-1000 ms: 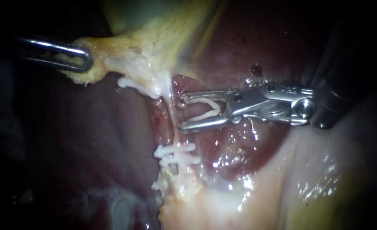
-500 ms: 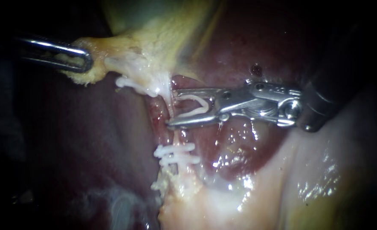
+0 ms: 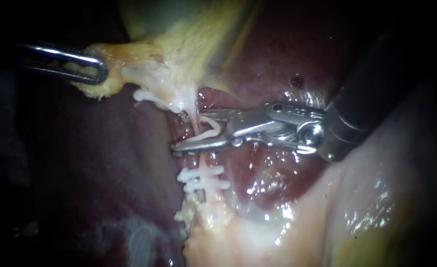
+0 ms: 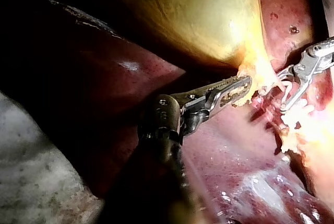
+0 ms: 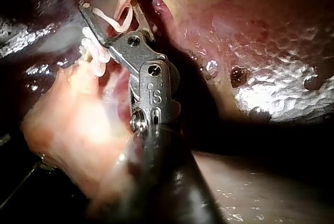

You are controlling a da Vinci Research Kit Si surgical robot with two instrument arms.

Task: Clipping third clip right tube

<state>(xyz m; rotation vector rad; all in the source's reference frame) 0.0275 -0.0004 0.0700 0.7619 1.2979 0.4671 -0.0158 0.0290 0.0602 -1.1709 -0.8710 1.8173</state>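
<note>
1. Gallbladder tissue is gripped by the left instrument, its jaws clamped on it.
2. Tube is seen running upright, crosswise between the spread jaws of the right instrument.
3. Clip, unclosed, is carried in those jaws, just above two placed clips.

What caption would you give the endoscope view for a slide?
Right instrument holds its clip around the tube, above two placed clips; left instrument grips tissue.

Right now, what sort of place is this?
Likely a surgical field: red liver, yellowish gallbladder gripped by my left instrument, a thin tube bearing white clips, my right instrument holding another clip astride it.
</note>
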